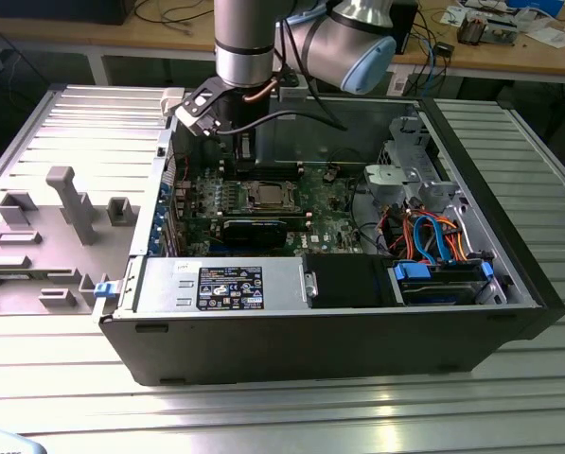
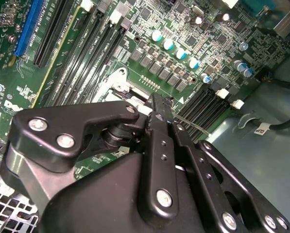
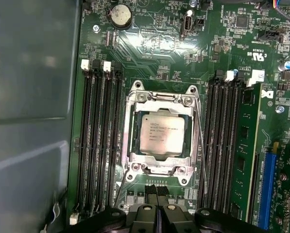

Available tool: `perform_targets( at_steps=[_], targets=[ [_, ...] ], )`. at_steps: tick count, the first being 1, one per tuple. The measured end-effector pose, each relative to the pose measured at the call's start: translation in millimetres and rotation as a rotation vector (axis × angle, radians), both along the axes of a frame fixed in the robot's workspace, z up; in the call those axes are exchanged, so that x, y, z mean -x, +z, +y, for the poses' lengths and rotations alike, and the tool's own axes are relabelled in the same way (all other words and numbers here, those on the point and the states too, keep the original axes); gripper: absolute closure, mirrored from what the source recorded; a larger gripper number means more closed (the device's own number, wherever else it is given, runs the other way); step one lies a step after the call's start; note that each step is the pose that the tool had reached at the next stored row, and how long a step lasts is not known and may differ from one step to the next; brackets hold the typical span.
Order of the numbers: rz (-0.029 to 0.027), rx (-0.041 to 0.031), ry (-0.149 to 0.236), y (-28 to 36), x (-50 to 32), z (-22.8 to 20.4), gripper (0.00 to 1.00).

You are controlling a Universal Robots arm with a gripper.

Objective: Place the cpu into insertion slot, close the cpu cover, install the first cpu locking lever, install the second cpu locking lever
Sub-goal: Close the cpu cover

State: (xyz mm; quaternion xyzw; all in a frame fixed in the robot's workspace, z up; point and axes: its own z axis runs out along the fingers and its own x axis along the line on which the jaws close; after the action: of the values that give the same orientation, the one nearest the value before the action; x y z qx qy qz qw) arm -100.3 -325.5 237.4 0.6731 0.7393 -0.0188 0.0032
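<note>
Cpu (image 3: 159, 133) seated, cpu cover (image 3: 160, 98) down over it. Gripper (image 3: 157, 194) just beside cpu cover, pinched narrow, apparently empty: suits pressing locking lever (image 2: 191, 124).

A big black metal gripper (image 2: 160, 108) with round silver screws is the nearest thing in the second wrist view. Its two fingers (image 2: 157, 127) are pressed close together, with no gap to see between them. Just past the fingertips sits the small square insertion slot with a shiny silver rim (image 2: 117, 79), and the gripper hides most of it. A thin silver metal rod (image 2: 192, 125) sticks out right beside the fingers. It is hard to tell if they touch it.

The flat green circuit board (image 2: 30, 87) lies all around. Long black slots with white clips (image 2: 74, 68) run along one side of the fingers, and more of them (image 2: 208, 99) run along the other side. Little round cans with blue tops (image 2: 174, 46) stand farther beyond the fingertips. A long blue slot (image 2: 35, 24) lies far off to one side. On the rod's side is a grey metal floor (image 2: 261, 165) with a black cable (image 2: 281, 127) lying on it.
</note>
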Motion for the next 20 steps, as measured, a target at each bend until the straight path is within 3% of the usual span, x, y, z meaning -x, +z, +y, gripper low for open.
perform_targets(
  at_steps=[20],
  targets=[
    [0.0,0.0001,-0.003,-0.3,5.2,0.0,0.89]
  ],
)
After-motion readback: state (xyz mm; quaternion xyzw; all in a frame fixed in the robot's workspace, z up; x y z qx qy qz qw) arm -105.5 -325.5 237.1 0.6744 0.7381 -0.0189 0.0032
